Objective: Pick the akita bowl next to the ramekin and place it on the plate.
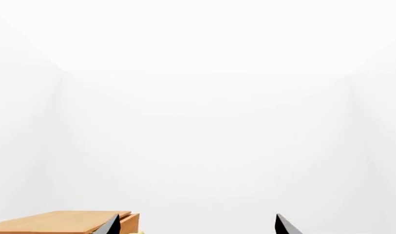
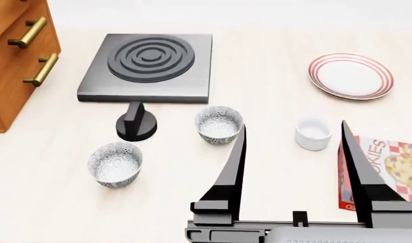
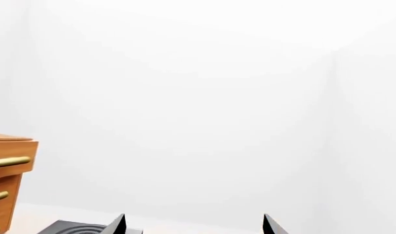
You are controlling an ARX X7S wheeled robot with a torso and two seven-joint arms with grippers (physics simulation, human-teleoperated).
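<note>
Two akita bowls stand on the pale counter in the head view. One akita bowl [image 2: 219, 124] is just left of the white ramekin [image 2: 312, 132]; the other bowl [image 2: 115, 163] sits further left and nearer me. The red-ringed plate [image 2: 351, 76] lies at the far right. My right gripper [image 2: 293, 125] is open and raised above the counter, one finger beside the farther bowl and the other right of the ramekin, holding nothing. In its wrist view the right gripper [image 3: 194, 215] shows only two spread tips. The left gripper [image 1: 197, 215] is open too, facing a white wall.
A dark square hob [image 2: 148, 66] lies at the back, with a black knob [image 2: 136, 124] in front of it. A wooden drawer cabinet [image 2: 16, 55] stands at the left. A cookie box [image 2: 385, 172] lies at the right, by the right finger.
</note>
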